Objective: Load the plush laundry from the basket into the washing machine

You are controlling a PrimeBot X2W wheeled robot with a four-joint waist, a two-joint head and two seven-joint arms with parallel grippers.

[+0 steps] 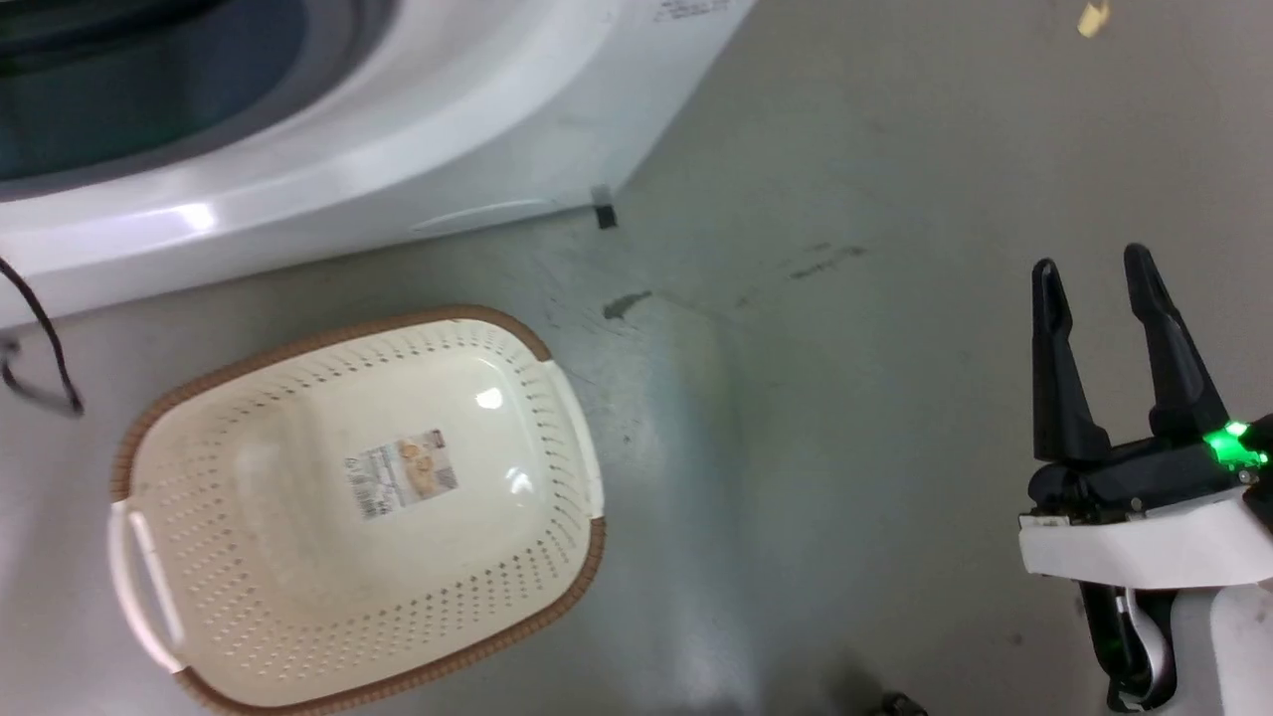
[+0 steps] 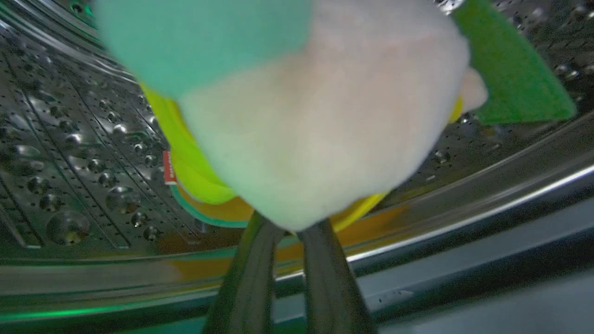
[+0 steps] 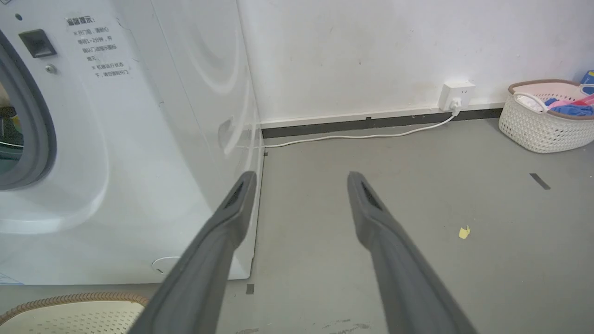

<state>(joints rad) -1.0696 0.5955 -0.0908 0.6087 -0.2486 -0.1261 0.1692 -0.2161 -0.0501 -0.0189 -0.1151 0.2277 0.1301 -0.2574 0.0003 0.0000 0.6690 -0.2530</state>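
1. Inside the drum (image 2: 83, 153), the plush (image 2: 315, 139) sits right at the tip of your left pincer (image 2: 291, 227). Its pale-pink head lies over the ends of both fingers (image 2: 250, 273).
2. Those fingers run close together with a narrow gap between them. Their tips are buried under the head, so you cannot tell whether they pinch the plush or merely touch it.
3. Around the head you see the mint tuft at upper left, a green piece at upper right, and the yellow hood with an orange edge low behind it. A red-and-white scrap of tag peeks out at the hood's left side.
4. Your plush is blurred and cut off at the top. Whether it rests on the drum wall or hangs free is unclear.
5. Your right pincer (image 1: 1091, 264) hovers over the grey floor, well to the right of the basket (image 1: 328, 338). Its fingers are spread wide with nothing between them.
6. Your basket lies on the floor just before the washer (image 1: 398, 149), with its label visible on the inner bottom.
7. From the head, the washer's porthole is cropped at the upper left, and its inside is too dark to read.
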